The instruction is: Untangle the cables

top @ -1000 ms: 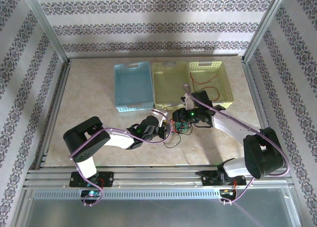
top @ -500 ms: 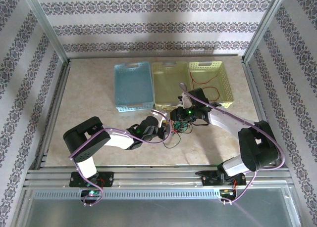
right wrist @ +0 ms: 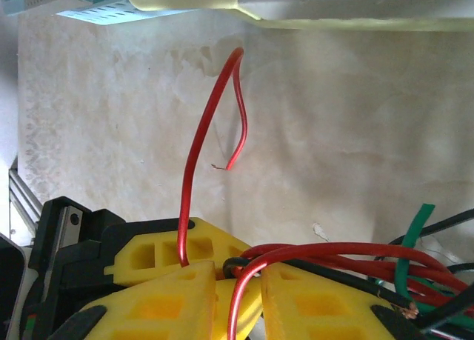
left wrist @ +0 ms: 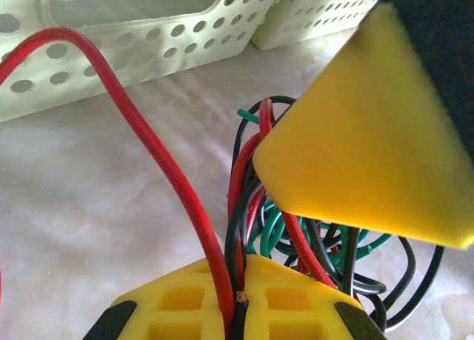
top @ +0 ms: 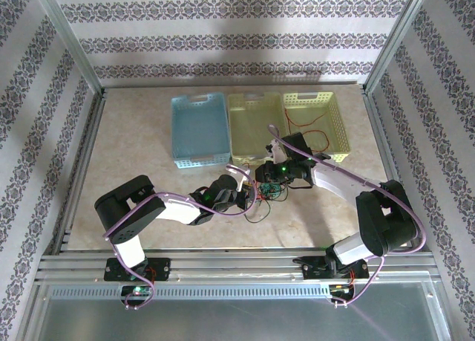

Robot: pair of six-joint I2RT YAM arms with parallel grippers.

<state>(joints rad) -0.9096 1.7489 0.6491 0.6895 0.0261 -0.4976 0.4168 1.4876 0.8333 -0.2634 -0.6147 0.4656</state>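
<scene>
Swinging in since a second ago, the right arm's elbow (top: 382,218) sits further left. The left gripper (left wrist: 239,270) is pinched tight on the thin red cable (left wrist: 159,158) and the thin black cable (left wrist: 234,232). Their knot (top: 261,206), with the thin green cable (left wrist: 268,235), lies on the beige table (top: 133,148). The right gripper (right wrist: 237,273) has its jaws narrow round a red loop; I cannot tell if they grip.

Left arm (top: 159,207) and right arm (top: 343,183): white shells, black joint housings, a purple cable (top: 236,166) looped along each. Jaws yellow moulded blocks with rectangular recesses, on black mounts.
</scene>
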